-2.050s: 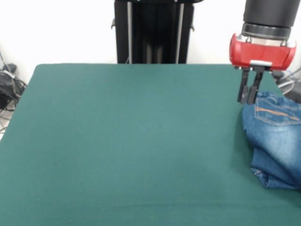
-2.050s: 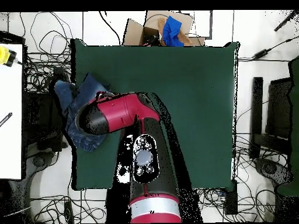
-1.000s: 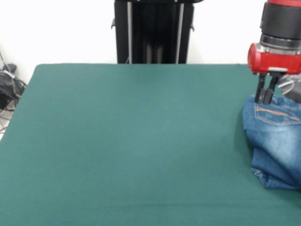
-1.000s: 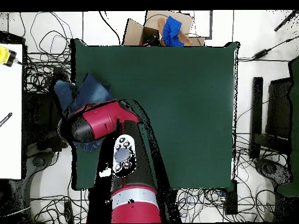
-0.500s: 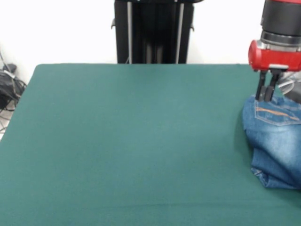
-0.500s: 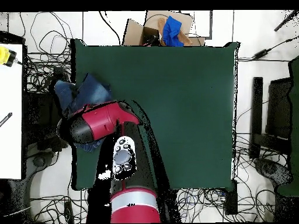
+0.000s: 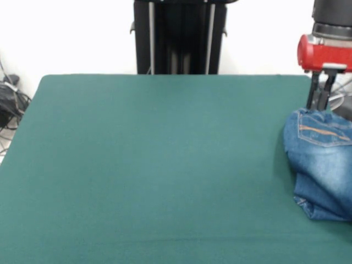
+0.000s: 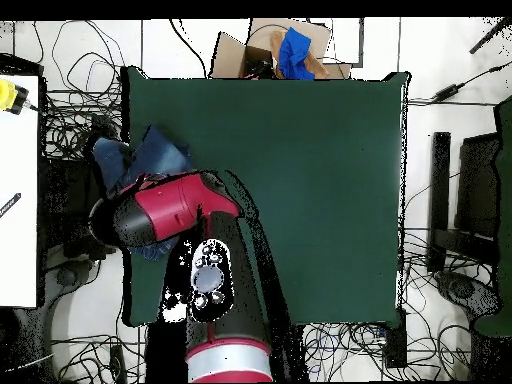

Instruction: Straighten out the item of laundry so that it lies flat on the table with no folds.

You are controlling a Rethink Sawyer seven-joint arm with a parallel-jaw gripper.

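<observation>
Small blue denim jeans (image 7: 322, 162), bunched in folds at the right edge of the green table (image 7: 154, 165), partly overhanging; gripper (image 7: 319, 102), fingers nearly pressed together, poised at the far waistband edge, seemingly to pinch and draw it flat.

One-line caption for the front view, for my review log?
Gripper poised at the far edge of crumpled jeans lying folded at the green table's side.

A white wall (image 7: 71, 33) stands behind. The floor (image 8: 430, 60) is pale, with many black cables (image 8: 70, 110). A cardboard box (image 8: 250, 50) holds blue cloth (image 8: 292, 50).
</observation>
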